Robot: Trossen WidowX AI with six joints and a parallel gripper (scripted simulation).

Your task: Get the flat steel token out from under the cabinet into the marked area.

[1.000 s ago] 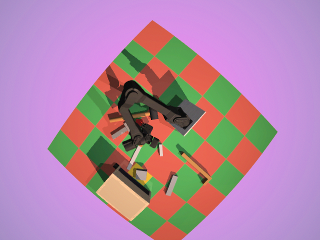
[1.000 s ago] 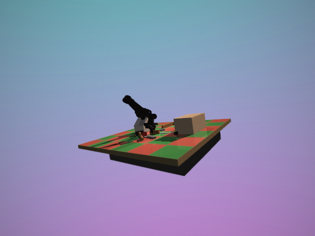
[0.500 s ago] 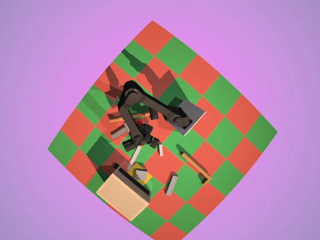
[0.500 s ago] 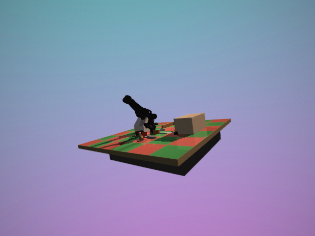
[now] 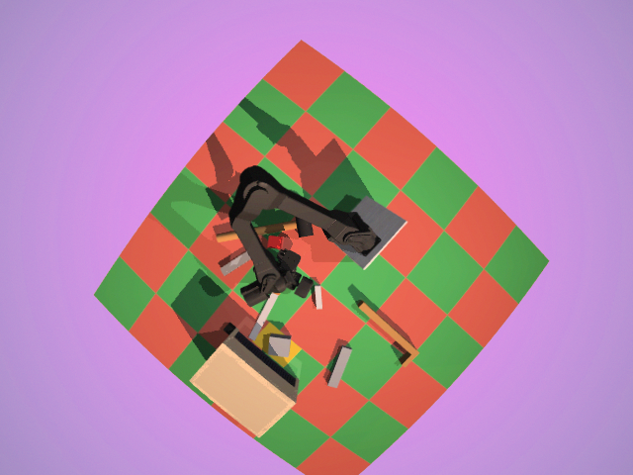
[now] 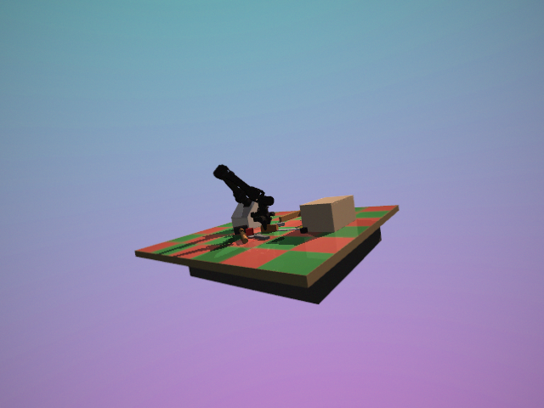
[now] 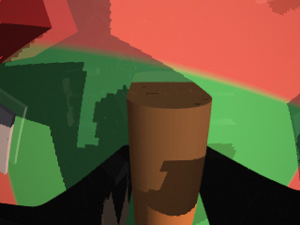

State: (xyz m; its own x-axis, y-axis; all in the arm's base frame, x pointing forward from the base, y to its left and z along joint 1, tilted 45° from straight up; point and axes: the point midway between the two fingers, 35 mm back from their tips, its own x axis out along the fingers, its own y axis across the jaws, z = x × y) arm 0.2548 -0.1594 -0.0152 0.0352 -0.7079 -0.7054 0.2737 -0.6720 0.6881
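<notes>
My gripper [image 6: 263, 224] [image 7: 163, 153] is shut on an upright-looking brown wooden handle [image 7: 169, 133]; in the top view the arm hides the fingers. A thin pale shaft [image 5: 265, 309] runs from under the gripper towards the cabinet [image 5: 242, 388] [image 6: 316, 217]; I cannot tell whether it joins the handle. The yellow marked area [image 5: 292, 350] lies in front of the vent side. A grey squarish piece [image 5: 279, 345] is on it; I cannot tell whether this is the steel token. No token is discernible through the vent slots.
A red block [image 5: 275, 241] [image 6: 249, 231], a wooden stick [image 5: 225, 237] and a grey bar [image 5: 230, 264] lie near the arm. A small white block [image 5: 317, 297], another grey bar [image 5: 339, 366] and an L-shaped wooden piece [image 5: 386, 326] lie on the gripper's other side. A black block [image 5: 229, 328] [image 6: 303, 229] is at a cabinet corner.
</notes>
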